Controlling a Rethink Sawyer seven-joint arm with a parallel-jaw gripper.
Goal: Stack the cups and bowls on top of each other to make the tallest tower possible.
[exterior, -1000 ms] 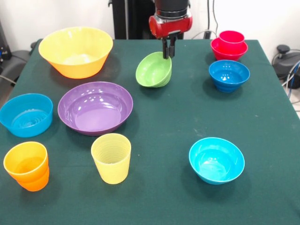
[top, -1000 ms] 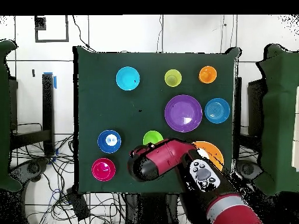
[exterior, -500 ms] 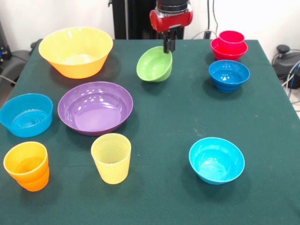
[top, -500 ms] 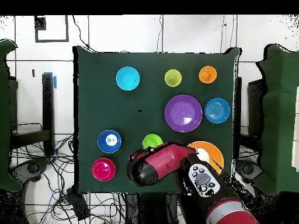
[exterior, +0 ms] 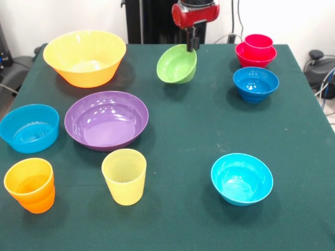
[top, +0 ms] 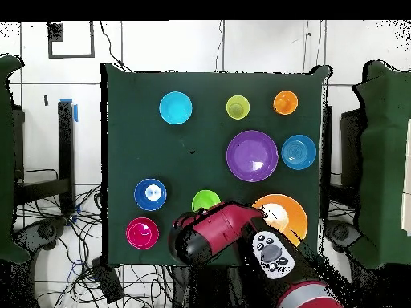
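My gripper (exterior: 191,46) is shut on the far rim of the lime green bowl (exterior: 176,64), which hangs tilted above the table; from overhead the green bowl (top: 205,200) peeks out past the red arm (top: 210,233). The tower, a red cup in a red bowl (exterior: 256,49) (top: 142,233), stands to the right, with the dark blue bowl (exterior: 255,83) (top: 150,194) in front of it. Cyan bowl (exterior: 242,179), ribbed pale yellow cup (exterior: 124,175), orange cup (exterior: 30,185), light blue bowl (exterior: 29,127), purple bowl (exterior: 107,120) and large yellow-orange bowl (exterior: 85,56) rest on the cloth.
The green table cloth (exterior: 199,125) ends at the right edge beside a black chair base (exterior: 320,68). Cables lie on the floor around the table (top: 120,120) in the overhead view.
My gripper has risen with the green bowl and shifted slightly toward the red stack; the bowl now hangs higher off the cloth. Nothing else has moved.
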